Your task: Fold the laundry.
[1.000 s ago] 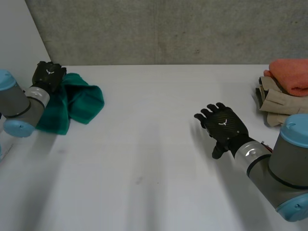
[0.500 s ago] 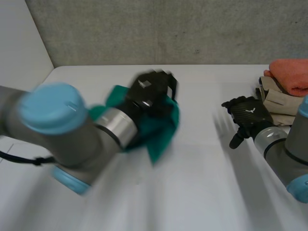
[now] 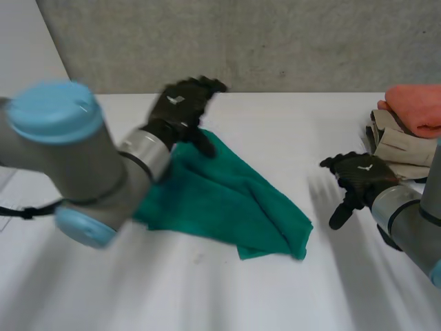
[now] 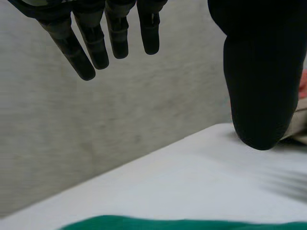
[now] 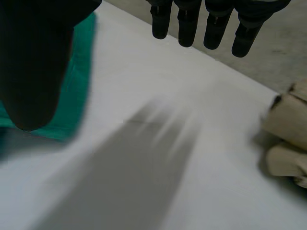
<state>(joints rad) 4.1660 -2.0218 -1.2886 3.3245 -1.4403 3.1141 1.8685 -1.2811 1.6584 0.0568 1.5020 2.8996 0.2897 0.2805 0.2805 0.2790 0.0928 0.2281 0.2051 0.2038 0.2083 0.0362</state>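
Observation:
A green cloth (image 3: 231, 200) lies rumpled on the white table (image 3: 207, 289) near its middle, spread from the left hand toward the right. My left hand (image 3: 182, 107) hovers above the cloth's far left corner, open, fingers (image 4: 91, 43) straight and holding nothing; the cloth's edge (image 4: 192, 224) lies below the palm. My right hand (image 3: 358, 179) is open to the right of the cloth, apart from it, with straight fingers (image 5: 211, 24) over bare table; the cloth (image 5: 76, 86) lies beside its thumb.
At the table's right edge sits a stack of folded laundry: an orange piece (image 3: 417, 107) on a beige one (image 3: 400, 148), close behind the right hand. The beige cloth (image 5: 288, 139) lies to the right of the right hand's fingers. A grey wall (image 3: 241, 41) backs the table.
The left arm swung the green cloth from the far left to the table's middle and let it go. The right hand moved right toward the stack.

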